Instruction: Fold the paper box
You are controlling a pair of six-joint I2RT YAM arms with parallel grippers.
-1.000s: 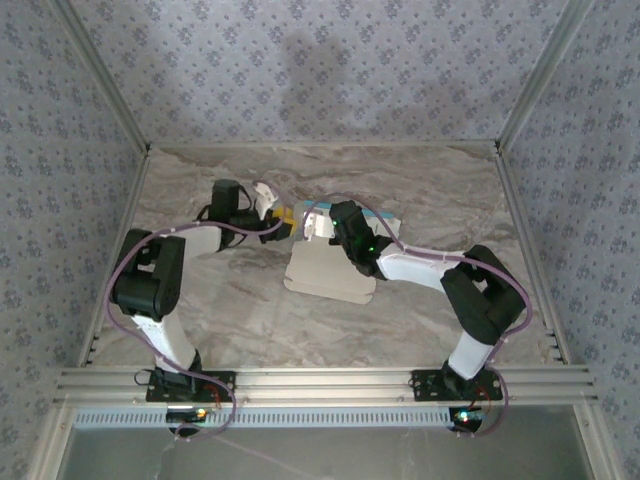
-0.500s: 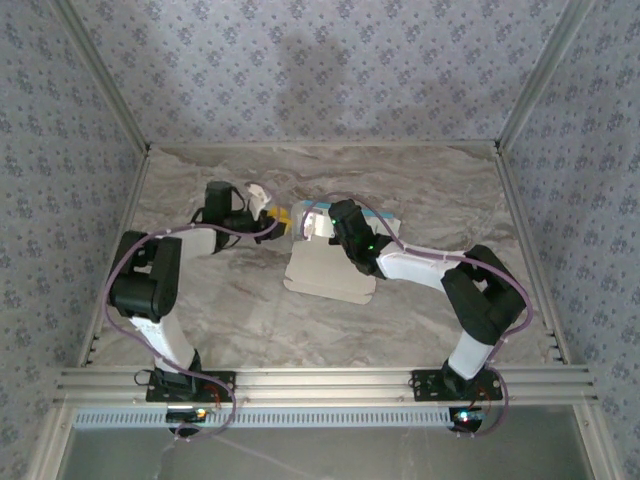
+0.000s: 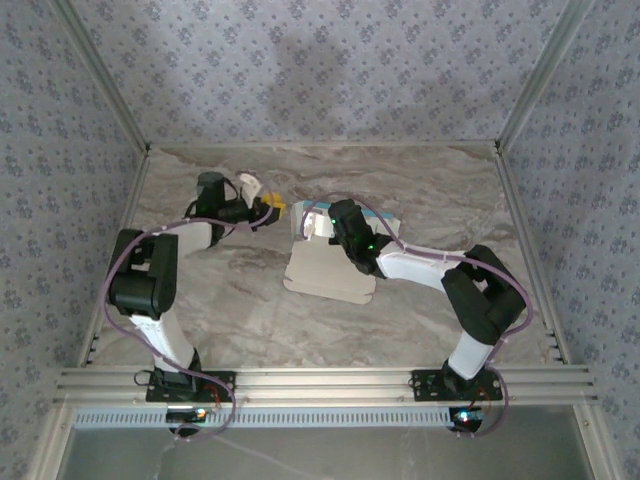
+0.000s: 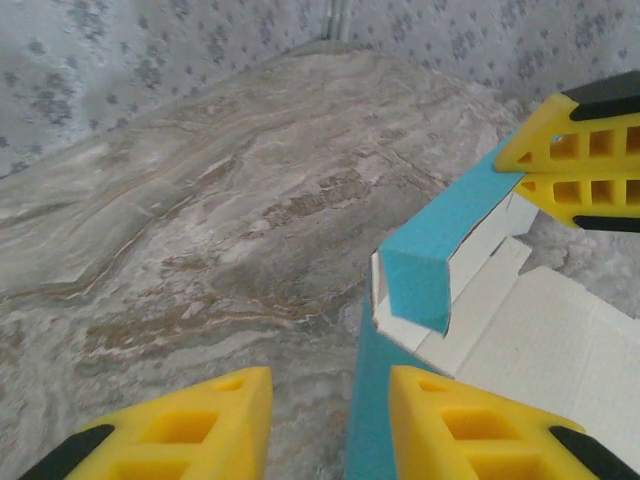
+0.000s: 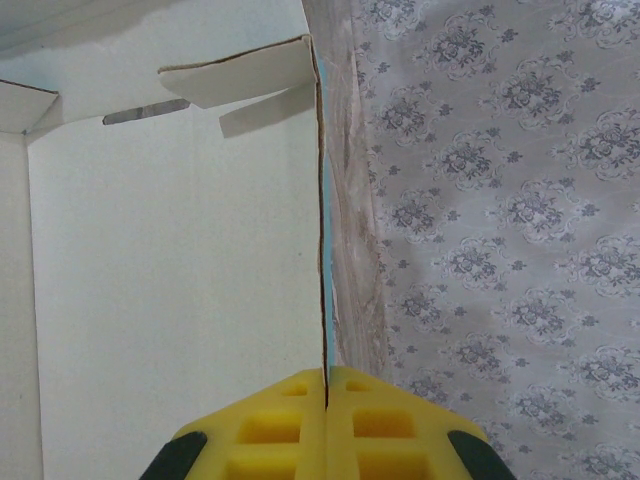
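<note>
**At the centre of the table: one wall of the box pinched upright**

In the middle of the top view, the paper box (image 3: 330,272) lies partly formed on the marble table (image 3: 440,190); its pale beige inner panel lies flat toward the lower part of the frame, and its raised blue-sided walls stand at the far end. The right gripper (image 3: 314,226) reaches in from the right and sits near the middle of the far wall; in the right wrist view its yellow fingers are pressed together on the thin edge of one upright wall of the box (image 5: 170,250), the cardboard running straight up the frame from the fingertips (image 5: 290,400); beige shows left of that wall, and a blue sliver, marble and patterned wallpaper show to its right.

The left gripper (image 3: 272,209) hangs just left of the box, apart from it; in the left wrist view its jaws stand apart along the bottom of the frame, with bare marble in the gap; the box's blue corner flap (image 4: 415,275) rises just ahead of the right-hand finger. At the upper right of that view, the right gripper (image 4: 520,172) is clamped on the top edge of the blue wall.
</note>
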